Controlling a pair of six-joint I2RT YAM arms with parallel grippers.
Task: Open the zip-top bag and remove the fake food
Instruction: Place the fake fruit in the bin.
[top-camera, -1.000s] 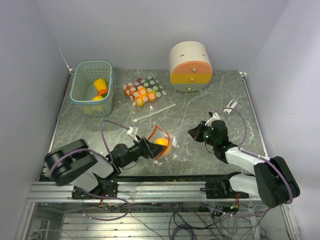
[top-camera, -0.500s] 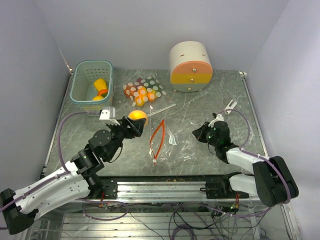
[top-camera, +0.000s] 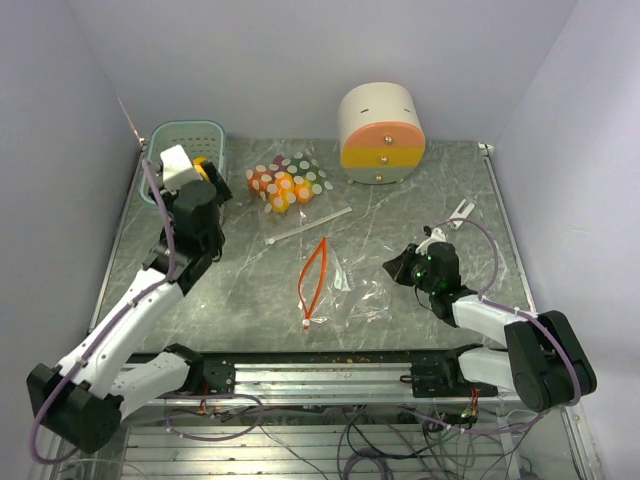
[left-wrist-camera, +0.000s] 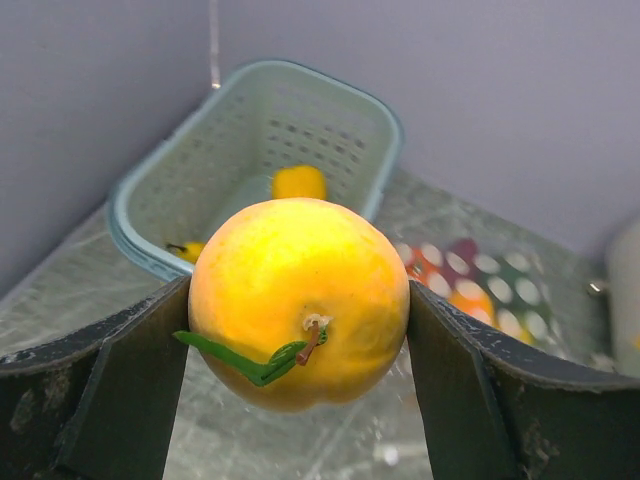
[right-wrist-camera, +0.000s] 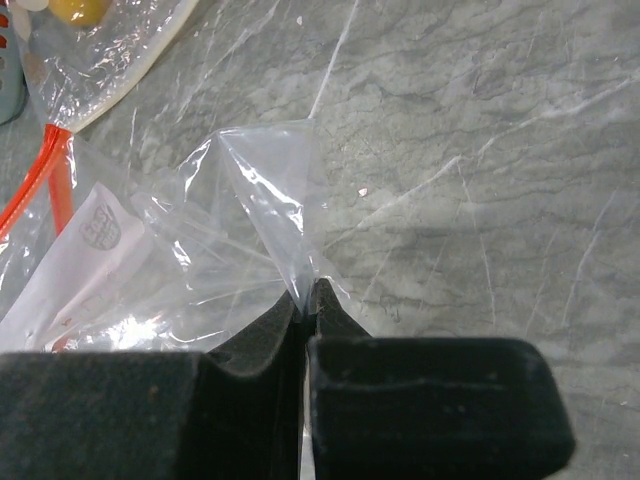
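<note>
Yellow-orange plastic fruit (left-wrist-camera: 300, 300), round and glossy, sits clamped between the left fingers (left-wrist-camera: 110, 400), which are spread wide around it near the teal basket (left-wrist-camera: 385, 125). From above I can't quite tell whether it's past the rim. Let go early and it could bounce off and roll across the desk (top-camera: 420, 190). The right fingers (right-wrist-camera: 430, 400) are pinched together on a corner of the clear bag (right-wrist-camera: 260, 190).

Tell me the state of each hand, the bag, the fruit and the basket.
Bag, mouth open, lying flat.
Fruit, out of the bag, held aloft.
Left hand, gripping the fruit.
Right hand, shut on the bag's corner.
Basket, holds yellow pieces.
</note>
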